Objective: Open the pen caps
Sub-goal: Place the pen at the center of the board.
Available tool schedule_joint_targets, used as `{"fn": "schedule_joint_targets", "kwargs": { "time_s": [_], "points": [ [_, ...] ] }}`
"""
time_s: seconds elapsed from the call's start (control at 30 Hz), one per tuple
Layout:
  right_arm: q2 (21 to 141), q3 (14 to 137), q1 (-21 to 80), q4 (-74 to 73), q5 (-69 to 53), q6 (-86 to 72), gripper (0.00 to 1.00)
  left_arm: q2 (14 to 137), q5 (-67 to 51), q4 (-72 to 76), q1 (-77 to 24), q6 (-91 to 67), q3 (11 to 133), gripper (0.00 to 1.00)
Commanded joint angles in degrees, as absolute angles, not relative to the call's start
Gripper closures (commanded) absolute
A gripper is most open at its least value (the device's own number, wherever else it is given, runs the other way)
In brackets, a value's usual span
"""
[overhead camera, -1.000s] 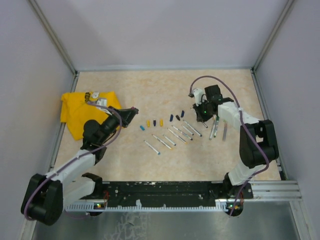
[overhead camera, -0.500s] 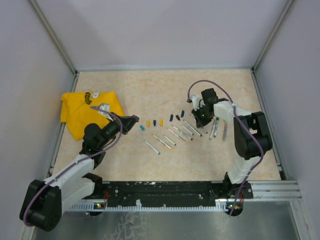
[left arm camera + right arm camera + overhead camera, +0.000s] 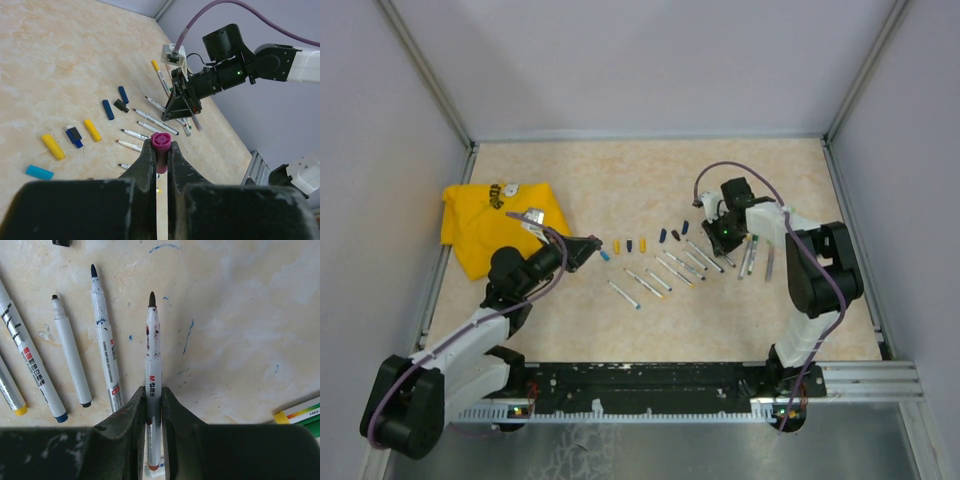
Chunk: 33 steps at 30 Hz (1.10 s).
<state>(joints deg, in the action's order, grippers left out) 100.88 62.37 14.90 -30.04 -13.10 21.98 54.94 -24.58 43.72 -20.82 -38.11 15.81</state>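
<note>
Pinching the magenta cap (image 3: 161, 140), left gripper (image 3: 160, 152) has the loose caps (image 3: 642, 243) just at three o'clock; right gripper (image 3: 153, 396) straddles an uncapped pen (image 3: 152, 340), grip unclear.

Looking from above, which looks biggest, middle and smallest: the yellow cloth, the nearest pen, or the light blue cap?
Largest: yellow cloth.
Middle: nearest pen.
Smallest: light blue cap.
No two look alike in size.
</note>
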Motion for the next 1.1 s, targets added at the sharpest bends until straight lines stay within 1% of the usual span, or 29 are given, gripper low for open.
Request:
{"fn": "schedule_joint_targets", "kwargs": {
  "time_s": [0.0,0.2,0.37,0.73,0.9,1.07],
  "points": [
    [100.9,65.2,15.2,-30.1,-12.5,22.6,0.82,56.1,-27.7,44.6,-20.9,-39.8,16.4,1.0],
    [100.5,65.1,15.2,-30.0,-12.3,22.7,0.76,56.9,-29.0,46.5,-21.2,-42.1,15.8,1.0],
    [99.7,65.0,15.2,-29.8,-12.4,22.6,0.7,57.8,-28.1,48.0,-23.6,-42.8,15.7,1.0],
    [96.0,64.7,15.2,-28.9,-14.1,22.4,0.67,61.5,-21.2,48.7,-33.2,-40.7,17.8,1.0],
    [95.2,64.4,15.2,-28.5,-14.7,22.4,0.67,66.9,-19.1,50.4,-37.7,-40.1,20.5,1.0],
    [91.7,64.2,15.0,-28.0,-15.4,22.3,0.66,73.9,-16.8,52.5,-41.8,-39.8,23.6,1.0]
  ]
}}
